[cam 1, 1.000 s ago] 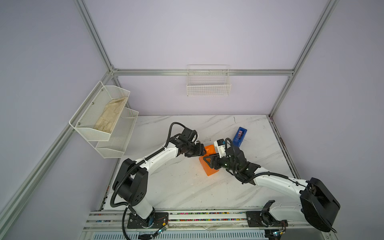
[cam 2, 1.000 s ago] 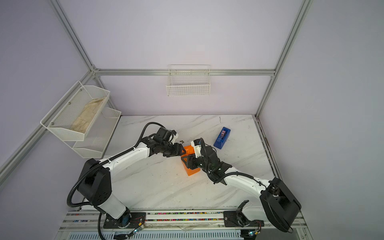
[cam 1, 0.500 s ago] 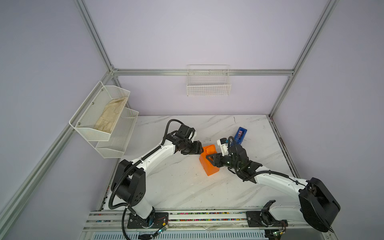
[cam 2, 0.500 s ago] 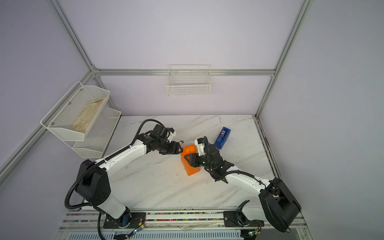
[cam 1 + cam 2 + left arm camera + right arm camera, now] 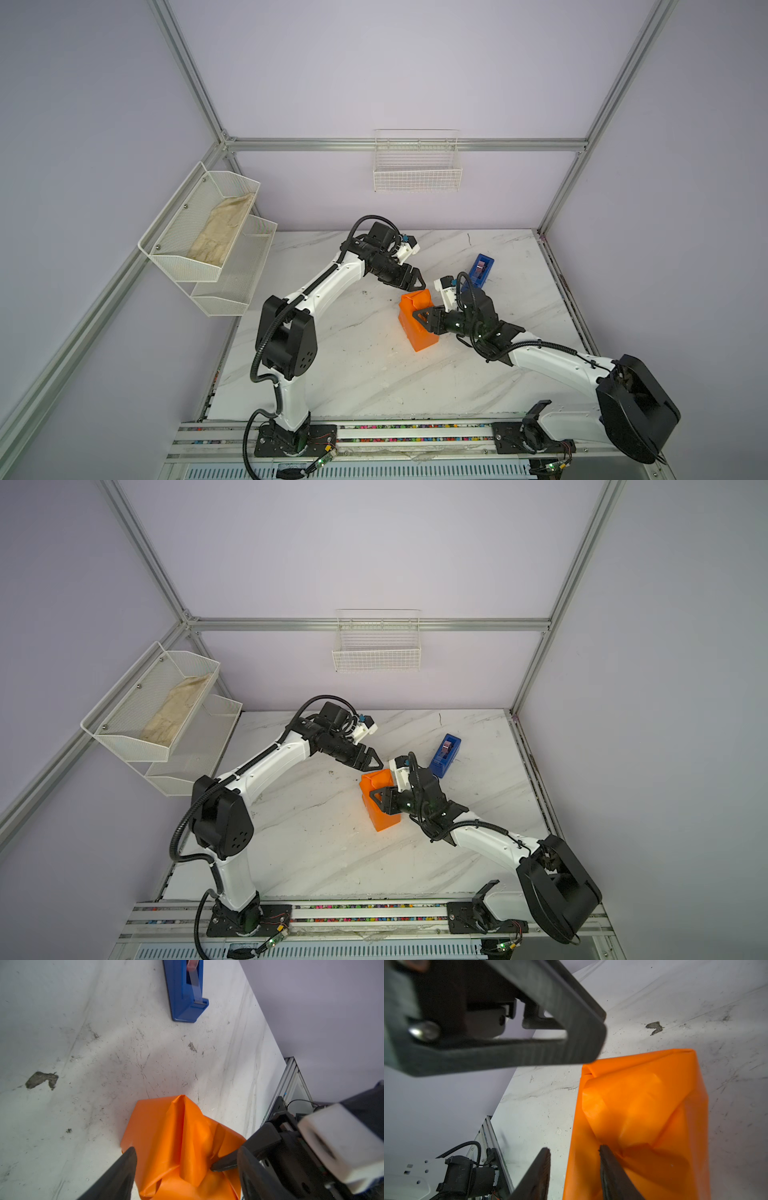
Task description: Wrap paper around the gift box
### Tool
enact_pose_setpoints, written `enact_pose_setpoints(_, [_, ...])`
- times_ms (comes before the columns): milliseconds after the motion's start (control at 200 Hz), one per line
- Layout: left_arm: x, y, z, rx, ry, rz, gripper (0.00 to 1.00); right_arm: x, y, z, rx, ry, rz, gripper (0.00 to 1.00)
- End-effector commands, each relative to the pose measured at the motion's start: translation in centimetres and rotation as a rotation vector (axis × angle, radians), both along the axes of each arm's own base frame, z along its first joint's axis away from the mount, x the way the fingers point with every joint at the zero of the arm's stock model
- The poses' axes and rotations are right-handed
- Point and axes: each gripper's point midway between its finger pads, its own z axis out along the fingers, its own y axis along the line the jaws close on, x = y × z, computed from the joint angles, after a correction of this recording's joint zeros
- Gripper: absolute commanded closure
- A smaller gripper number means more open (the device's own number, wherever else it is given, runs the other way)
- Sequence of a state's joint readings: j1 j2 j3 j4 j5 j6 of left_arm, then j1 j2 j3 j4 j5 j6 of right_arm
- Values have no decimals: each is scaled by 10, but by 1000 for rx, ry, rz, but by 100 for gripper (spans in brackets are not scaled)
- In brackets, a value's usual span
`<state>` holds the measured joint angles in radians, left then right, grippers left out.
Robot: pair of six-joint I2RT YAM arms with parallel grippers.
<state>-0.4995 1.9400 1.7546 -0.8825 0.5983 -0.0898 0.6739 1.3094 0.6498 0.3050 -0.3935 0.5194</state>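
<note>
In both top views the left gripper (image 5: 417, 282) has backed off up the picture and slightly to the right. A second ago it was at the far end of the paper (image 5: 409, 332); now it is clear of it, jaws released and empty. The right gripper (image 5: 420, 318) stays at the parcel's right flank, near frame centre. The parcel has not shifted on the table (image 5: 365, 374).

In the left wrist view, the freed end of the paper (image 5: 166, 1126) stands up as a loose, creased peak at lower centre. The tape dispenser (image 5: 185, 997) lies well apart at the top.

In the right wrist view, the right gripper (image 5: 574, 1154) sits astride the parcel's edge at the bottom, one finger on the orange sheet and one over bare table. The jaws are parted and pinch nothing that shows.

The gift box is nowhere visible, presumably inside the orange folds. The end fold looks unsecured, so it probably needs pressing down again.
</note>
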Motion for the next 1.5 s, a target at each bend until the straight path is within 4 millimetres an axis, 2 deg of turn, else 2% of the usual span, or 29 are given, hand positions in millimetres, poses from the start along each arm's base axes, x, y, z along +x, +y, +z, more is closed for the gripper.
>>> enact_pose_setpoints(0, [-4, -7, 20, -34, -30, -118, 26, -8, -6, -27, -55, 74, 6, 57])
enact_pose_setpoints(160, [-5, -9, 6, -26, 12, -152, 27, -7, -6, -26, -55, 72, 5, 57])
enact_pose_setpoints(350, [2, 5, -15, 6, 85, -98, 41, -8, -8, -25, -58, 66, 4, 57])
enact_pose_setpoints(510, [-2, 12, -26, 16, 122, -82, 50, -8, -8, -20, -57, 59, 5, 57])
enact_pose_setpoints(710, [-11, 17, -40, 26, 162, -65, 50, -4, -10, 15, -15, 78, -50, 49])
enact_pose_setpoints(825, [-15, 21, -49, 43, 178, -51, 50, -4, -24, 40, 25, 134, -152, 43])
enact_pose_setpoints(895, [-18, 24, -53, 46, 186, -45, 50, -8, -35, 47, 56, 199, -230, 41])
enact_pose_setpoints(1015, [-19, 26, -58, 46, 198, -33, 50, -18, -54, 37, 106, 347, -360, 40])
enact_pose_setpoints(1080, [-20, 27, -59, 45, 200, -32, 50, -24, -58, 30, 165, 436, -408, 39])
enact_pose_setpoints(1275, [-21, 27, -60, 36, 206, -33, 50, -41, -54, 4, 288, 640, -438, 29])
enact_pose_setpoints(1390, [-22, 27, -62, 32, 217, -35, 50, -38, -42, 7, 383, 655, -401, 22])
enact_pose_setpoints(1495, [-25, 28, -62, 32, 222, -33, 50, -27, -35, 12, 400, 607, -388, 24])
